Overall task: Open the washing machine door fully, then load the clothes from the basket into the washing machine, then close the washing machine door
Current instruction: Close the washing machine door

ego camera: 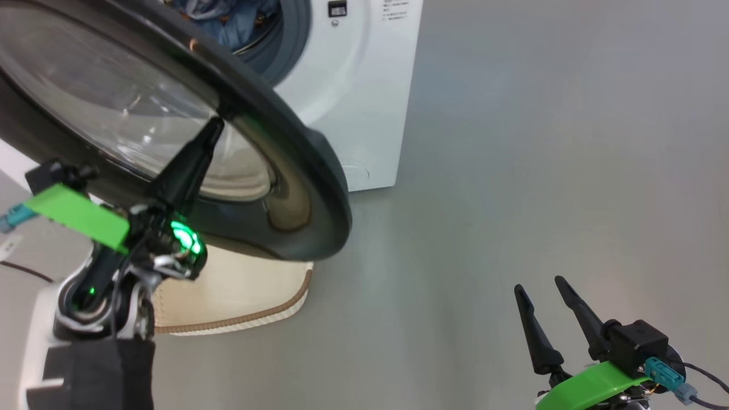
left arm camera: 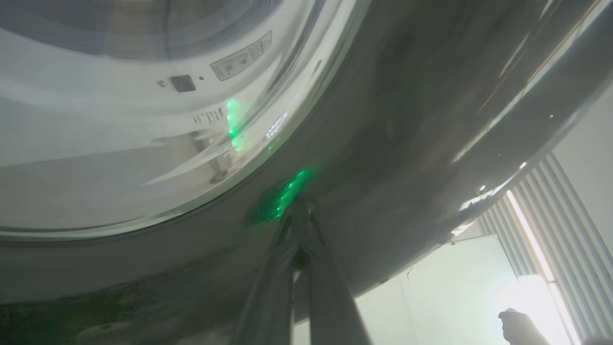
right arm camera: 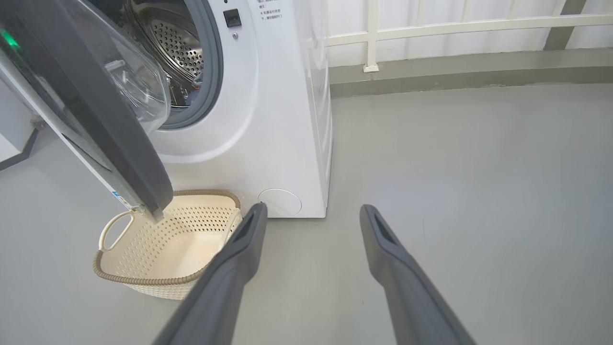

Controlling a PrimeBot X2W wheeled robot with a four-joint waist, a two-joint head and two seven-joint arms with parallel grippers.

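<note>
Left gripper (ego camera: 212, 130): two long dark tapered fingers pressed together, nothing between them. Tips rest against the washing machine door (ego camera: 307, 171), on the inner edge of its glossy black rim where the clear glass bowl begins. In the left wrist view the closed gripper (left arm camera: 299, 213) meets the rim (left arm camera: 407, 120), and a green glow reflects off the shiny surface beside the tips.

Right gripper (ego camera: 539, 285): fingers spread wide, holding nothing, high over the smooth grey floor (right arm camera: 455, 167) and well apart from the machine.

Door: round, thick-rimmed, bulging transparent centre. It stands swung out from the washing machine (ego camera: 353, 85), partway open, its lower edge hanging above the basket (ego camera: 245, 296).

Washing machine (right arm camera: 278, 120): white, boxy, smooth panels. Grey rubber gasket (right arm camera: 210, 72) rings the opening; the steel drum (right arm camera: 172, 43) behind it is perforated with small round holes.

Clothes (ego camera: 228, 23): soft, crumpled blue fabric visible inside the drum mouth in the head view; a second garment cannot be made out.

Basket (right arm camera: 191, 225): cream plastic, rectangular with rounded corners, perforated walls, brown woven-look rim, loop handle at the side. It sits on the floor just in front of the machine, under the door.
</note>
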